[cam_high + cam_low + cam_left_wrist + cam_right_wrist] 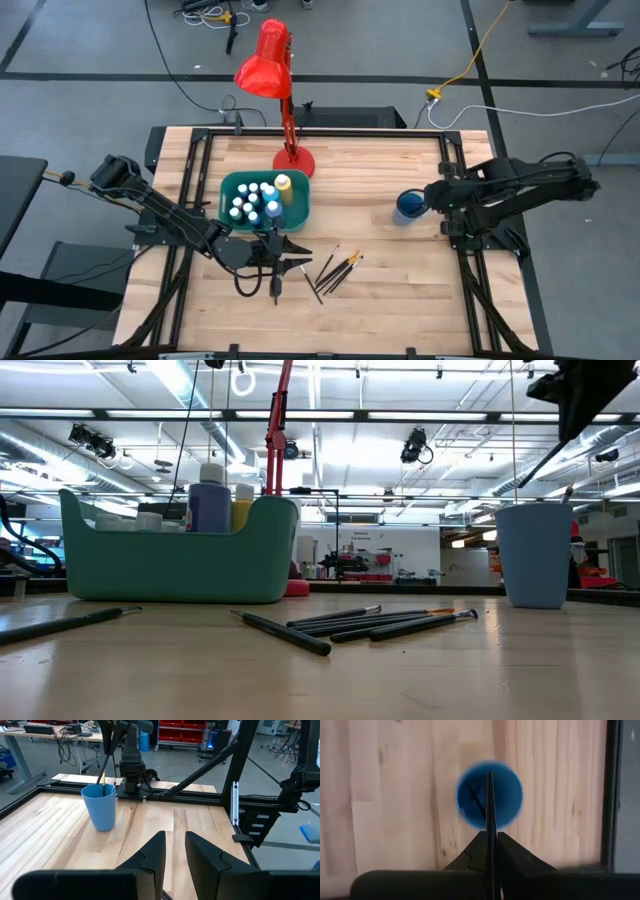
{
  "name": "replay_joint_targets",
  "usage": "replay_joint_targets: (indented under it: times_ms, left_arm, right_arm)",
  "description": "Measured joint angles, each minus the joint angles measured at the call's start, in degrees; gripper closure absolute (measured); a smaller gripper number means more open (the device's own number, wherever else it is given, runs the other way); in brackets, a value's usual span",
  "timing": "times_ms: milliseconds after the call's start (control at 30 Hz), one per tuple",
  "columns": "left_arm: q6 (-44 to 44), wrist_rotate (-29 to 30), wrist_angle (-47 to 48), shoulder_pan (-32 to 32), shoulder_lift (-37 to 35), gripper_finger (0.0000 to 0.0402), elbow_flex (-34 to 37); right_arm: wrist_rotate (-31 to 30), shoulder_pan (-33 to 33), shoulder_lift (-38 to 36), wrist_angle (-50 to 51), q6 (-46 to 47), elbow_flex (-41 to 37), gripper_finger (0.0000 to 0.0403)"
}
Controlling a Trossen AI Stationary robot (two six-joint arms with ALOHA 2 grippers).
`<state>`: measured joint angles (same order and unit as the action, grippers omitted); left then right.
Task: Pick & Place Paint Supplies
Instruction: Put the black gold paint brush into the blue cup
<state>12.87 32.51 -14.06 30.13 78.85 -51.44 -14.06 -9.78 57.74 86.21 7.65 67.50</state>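
Note:
A teal bin (pixel 265 198) holds several white-capped paint bottles (pixel 252 200) and a taller yellow bottle (pixel 284 183). Several dark-handled brushes (pixel 336 270) lie flat on the table near its middle, and one more (pixel 276 284) lies by my left gripper (pixel 278 246). That gripper hovers in front of the bin, slightly open (pixel 175 840) and holding nothing. The blue cup (pixel 408 206) stands on the right side of the table. My right gripper (pixel 490 840) hangs above the cup, shut on a thin dark brush (pixel 545 455). My right gripper pinches the brush's handle (pixel 490 827) between its two fingers. They come from above and point steeply down, lying along the brush. The brush is lifted clear of the table and slants down toward the cup's mouth (pixel 103 787); whether its lower end touches the cup I cannot tell.
A red desk lamp (pixel 275 80) stands behind the bin at the far edge. A dark line inside the cup (pixel 475 797) looks like another brush. Black frame rails (pixel 200 150) run along the table's sides. Bare wood lies between the loose brushes and the cup.

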Motion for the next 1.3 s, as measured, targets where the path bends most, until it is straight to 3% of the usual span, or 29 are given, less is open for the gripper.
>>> replay_joint_targets:
  times_ms: [267,467,633,867,1133,1300]
  left_arm:
    - [0.0,0.0,0.0,0.0,0.0,0.0319,0.0]
    - [0.0,0.0,-0.5,0.0,0.0,0.0319,0.0]
    - [0.0,0.0,-0.7,0.0,0.0,0.0319,0.0]
    - [0.0,0.0,-0.9,0.0,0.0,0.0319,0.0]
    - [0.0,0.0,-0.9,0.0,0.0,0.0319,0.0]
    - [-0.1,-0.1,-0.9,0.0,0.0,0.0319,0.0]
  right_arm:
    - [0.2,0.0,0.7,-3.6,0.3,-4.1,0.0374]
    - [0.9,0.0,4.3,-7.3,-4.2,-8.8,0.0374]
    - [-2.2,0.0,8.8,-9.4,-9.5,-10.3,0.0371]
    - [-3.0,0.7,15.0,-14.0,-17.4,-10.3,0.035]
    - [-9.3,1.2,18.9,-14.5,-17.7,-10.3,0.0325]
    - [-9.5,1.2,18.6,-15.0,-17.7,-10.3,0.0292]
